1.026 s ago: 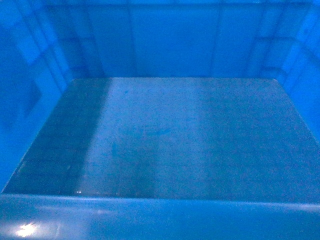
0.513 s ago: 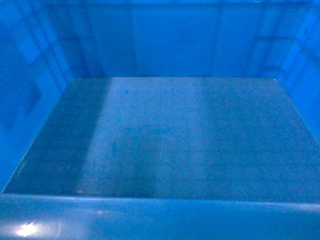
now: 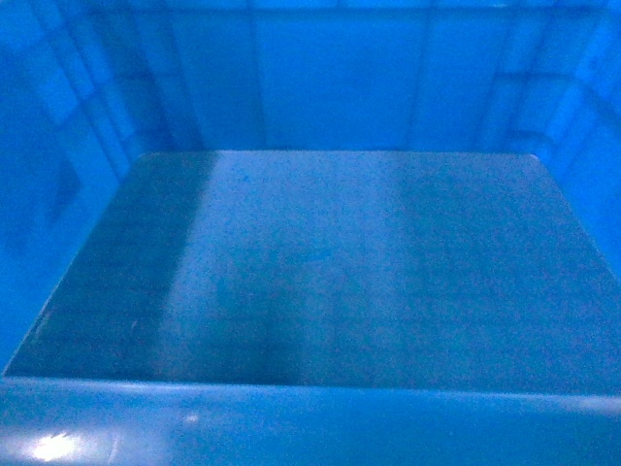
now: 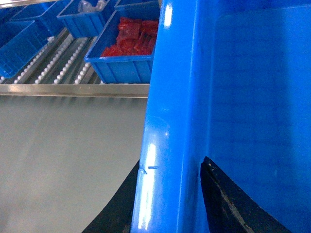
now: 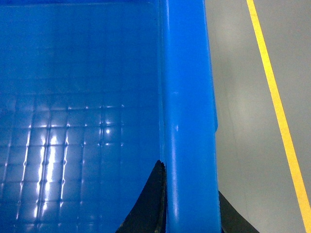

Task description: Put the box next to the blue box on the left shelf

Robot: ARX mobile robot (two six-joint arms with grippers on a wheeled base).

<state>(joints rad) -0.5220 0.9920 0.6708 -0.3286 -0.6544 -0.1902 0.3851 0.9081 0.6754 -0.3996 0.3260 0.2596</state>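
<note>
The bright-blue box [image 3: 330, 87] fills the head view; I look down into its bare grid floor, and neither gripper shows there. In the left wrist view my left gripper [image 4: 170, 167] is shut on the box's left rim [image 4: 170, 97], one black finger outside and one inside. My right gripper [image 5: 190, 184] is shut on the right rim [image 5: 187, 97] in the right wrist view. The left shelf [image 4: 53, 68], with white rollers between grey rails, lies ahead of the left rim. On it stands a blue box [image 4: 124, 68] holding red packets.
More blue bins [image 4: 22, 41] sit further back on the rollers. The shelf's metal front rail [image 4: 73, 90] borders bare grey floor [image 4: 63, 155]. A yellow line [image 5: 277, 111] runs along the floor to the right of the box.
</note>
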